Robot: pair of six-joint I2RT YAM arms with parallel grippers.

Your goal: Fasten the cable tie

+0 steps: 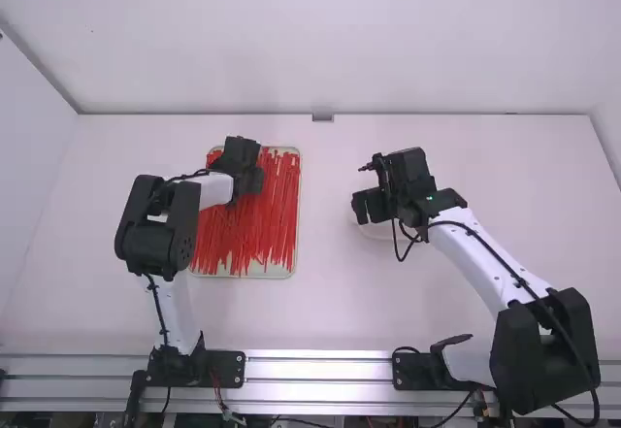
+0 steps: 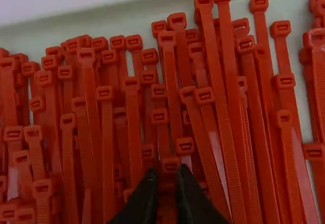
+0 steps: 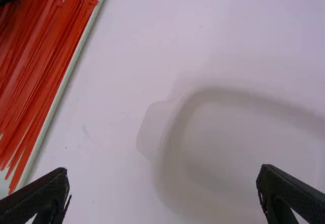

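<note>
The white worktop [image 1: 505, 166] is the biggest thing here. On its left part lies a pale flat tray [image 1: 287, 271]. The tray is full of red cable ties [image 1: 254, 219]. They lie side by side in a thick heap, with their square heads at the far end of the tray.

Just to the right of the tray, but not touching it, sits a small white dish [image 1: 373, 232]. It is almost the same colour as the worktop.

The left gripper [image 1: 243, 168] is down at the far end of the tray, right in the heap. Its two black fingers [image 2: 144, 201] are very close together. A single cable tie [image 2: 165, 206] runs through the thin gap between them. It looks pinched, but the finger tips are partly hidden in the heap, so this is not sure.

The right gripper [image 1: 374, 205] hangs over the white dish. Its fingers [image 3: 38, 196] are spread wide apart, and it has nothing in it.
</note>
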